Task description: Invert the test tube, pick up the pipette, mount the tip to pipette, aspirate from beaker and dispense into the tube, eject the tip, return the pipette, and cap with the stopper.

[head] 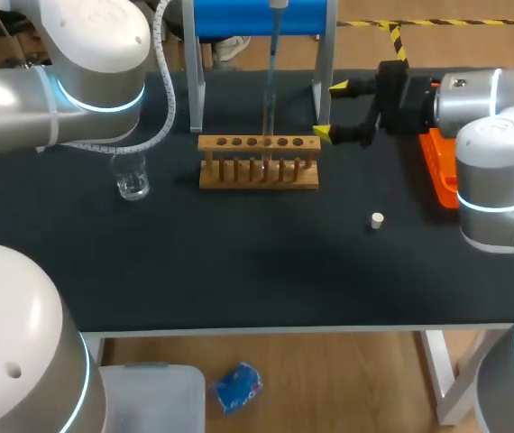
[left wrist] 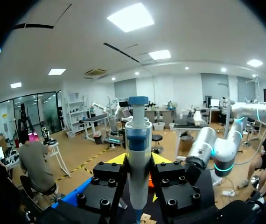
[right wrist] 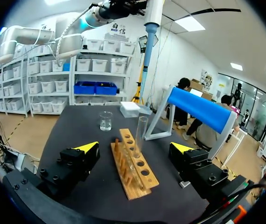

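Table [head: 239, 271]: one rack [head: 258, 164], seemingly six holes [head: 222, 142]; one tube [right wrist: 141, 133], beaker [head: 132, 177], stopper [head: 377, 220], pipette [left wrist: 137, 154].

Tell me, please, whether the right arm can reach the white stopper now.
Probably yes: the right gripper is open and empty, and the stopper lies alone on the table nearby, unobstructed.

The bench [head: 239, 271] had a matt, near-black top that gave back almost no sheen, and the rack [head: 258, 171] on it was pale wood with a smooth, dull finish. The beaker [head: 132, 176] and the test tube [right wrist: 141, 133] were clear and glass-like, catching small highlights, while the pipette [left wrist: 137, 154] was smooth plastic, white with blue parts and faintly shiny. The right gripper [right wrist: 135, 147] had matt black blocks with dark screw heads and flat yellow tips, and the arms [head: 104, 45] wore glossy white shells.
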Available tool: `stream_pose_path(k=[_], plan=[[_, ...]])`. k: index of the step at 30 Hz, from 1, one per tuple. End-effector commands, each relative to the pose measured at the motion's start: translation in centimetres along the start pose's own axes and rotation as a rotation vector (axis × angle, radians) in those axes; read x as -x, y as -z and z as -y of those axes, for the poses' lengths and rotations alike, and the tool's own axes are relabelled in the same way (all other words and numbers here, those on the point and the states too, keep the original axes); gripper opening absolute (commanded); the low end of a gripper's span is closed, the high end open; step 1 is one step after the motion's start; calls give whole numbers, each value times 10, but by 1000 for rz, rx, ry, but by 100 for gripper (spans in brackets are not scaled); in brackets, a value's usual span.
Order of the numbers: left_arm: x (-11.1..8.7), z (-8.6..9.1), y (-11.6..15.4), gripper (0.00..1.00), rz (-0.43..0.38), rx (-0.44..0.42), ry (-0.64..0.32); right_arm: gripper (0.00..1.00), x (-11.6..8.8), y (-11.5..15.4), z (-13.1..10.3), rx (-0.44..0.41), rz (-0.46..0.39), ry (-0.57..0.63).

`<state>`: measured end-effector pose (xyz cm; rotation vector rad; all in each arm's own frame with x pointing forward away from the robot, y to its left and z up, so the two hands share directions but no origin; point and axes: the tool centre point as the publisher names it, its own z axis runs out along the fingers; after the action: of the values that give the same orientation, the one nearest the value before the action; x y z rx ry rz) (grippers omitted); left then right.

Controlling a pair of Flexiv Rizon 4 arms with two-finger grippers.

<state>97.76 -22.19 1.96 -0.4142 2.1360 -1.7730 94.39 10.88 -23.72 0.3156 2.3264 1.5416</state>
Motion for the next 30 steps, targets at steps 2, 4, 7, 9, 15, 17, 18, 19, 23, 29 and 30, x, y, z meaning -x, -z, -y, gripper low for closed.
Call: stream_pose_path(k=[2, 4, 7, 9, 15, 17, 18, 19, 23, 29, 30], plan=[[11, -3, 20, 0, -6, 1, -14, 100, 0, 0, 1, 2, 1, 1], [6, -5, 38, 0, 3, -3, -25, 100, 0, 0, 1, 2, 1, 1], [-6, -12, 70, 0, 32, -2, -32, 100, 0, 0, 1, 2, 1, 1], [-17, -18, 88, 0, 46, 2, -31, 100, 0, 0, 1, 2, 1, 1], [-60, -32, 119, 0, 41, 8, -33, 100, -6, 4, 6, -16, -9, 21], [-74, -34, 124, 0, 33, 12, -29, 100, -11, 13, 12, -12, -17, 26], [-81, -35, 125, 0, 30, 17, -26, 100, -14, 18, 14, -4, -22, 27], [-87, -36, 125, 0, 24, 19, -25, 100, -17, 23, 16, 9, -29, 22], [-110, -38, 125, 0, 0, 26, -15, 100, -34, 44, 21, 71, -58, 25], [-144, -37, 114, 0, -41, 12, -2, 100, -66, 63, 23, 188, -132, 28], [-149, -36, 111, 0, -53, 9, -4, 100, -73, 64, 23, 206, -156, 21]])
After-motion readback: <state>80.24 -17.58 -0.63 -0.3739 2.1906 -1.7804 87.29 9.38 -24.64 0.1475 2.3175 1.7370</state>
